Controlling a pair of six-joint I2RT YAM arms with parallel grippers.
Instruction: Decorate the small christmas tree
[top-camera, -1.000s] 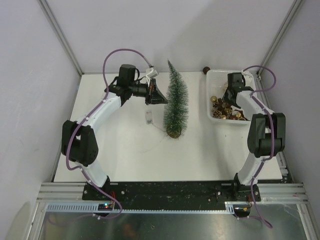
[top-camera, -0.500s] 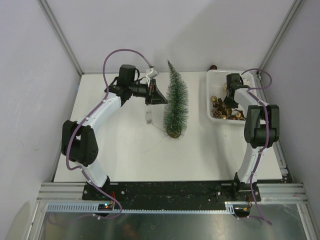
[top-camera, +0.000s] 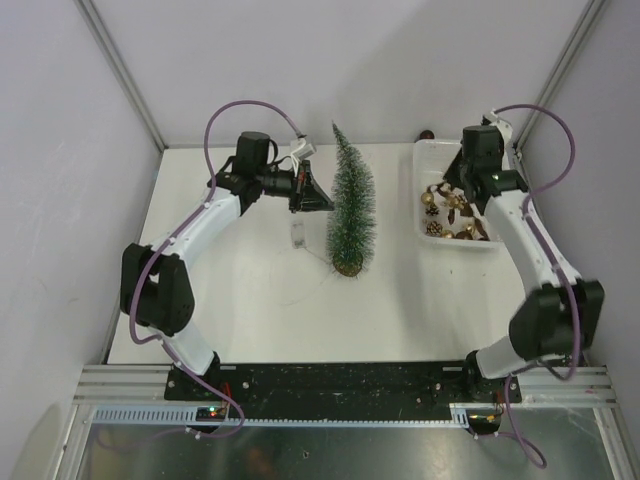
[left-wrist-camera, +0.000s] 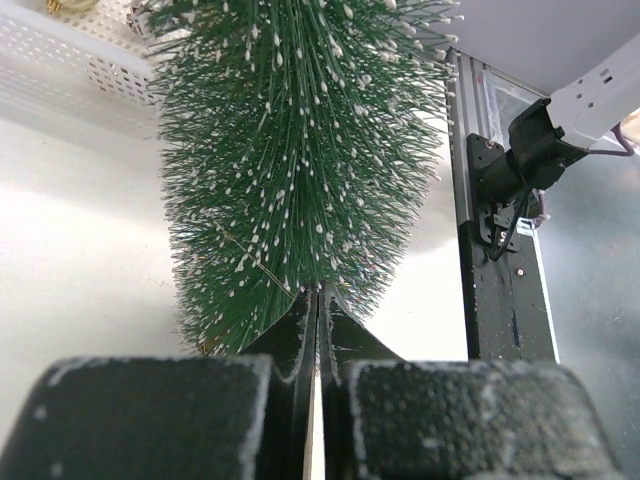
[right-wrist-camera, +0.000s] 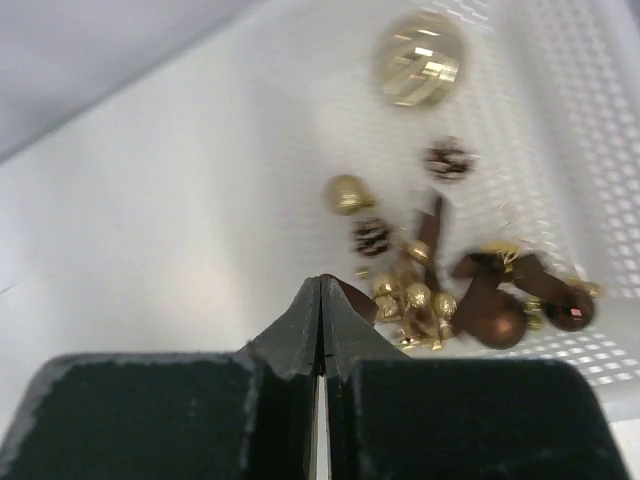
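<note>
Small christmas tree (top-camera: 351, 215) stands well inside table (top-camera: 250, 310) edges, left gripper (top-camera: 328, 203) perhaps touching.

L wrist view crops tree (left-wrist-camera: 300, 150) top; R wrist ornaments (right-wrist-camera: 415, 295) blurred.

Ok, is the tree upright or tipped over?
Upright: the tree stands on its wooden base on the table, tip pointing up.
</note>
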